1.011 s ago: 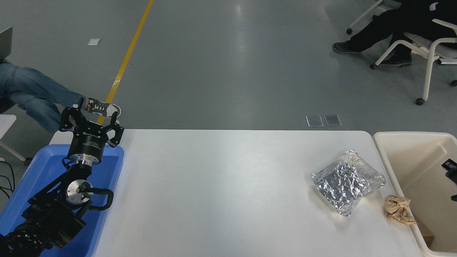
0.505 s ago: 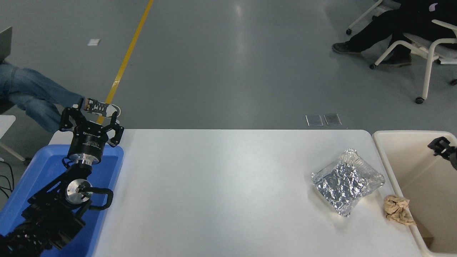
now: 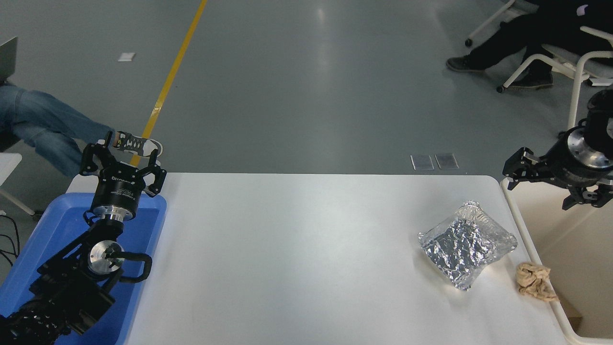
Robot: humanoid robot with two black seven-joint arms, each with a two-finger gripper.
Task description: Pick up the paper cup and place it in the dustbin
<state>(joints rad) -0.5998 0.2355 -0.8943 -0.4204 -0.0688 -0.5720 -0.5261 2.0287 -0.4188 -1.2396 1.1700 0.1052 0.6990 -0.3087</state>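
Note:
The paper cup does not show in this view. The dustbin (image 3: 586, 254), a cream-beige tub, stands off the table's right end, and part of its inside is cut off by the picture's edge. My right gripper (image 3: 537, 189) hangs above the dustbin's far left corner, open, with nothing between its fingers. My left gripper (image 3: 120, 152) is parked open over the blue bin at the lower left.
A crinkled silver foil packet (image 3: 467, 247) lies on the white table (image 3: 297, 249) near its right end. A crumpled brown paper wad (image 3: 532, 281) rests beside the dustbin's rim. A blue bin (image 3: 52, 230) sits at the left. People sit on chairs beyond the table.
My right arm has risen from low over the dustbin at the picture's right edge and now shows, with its wrist, above the dustbin's far left corner. The left arm has not moved.

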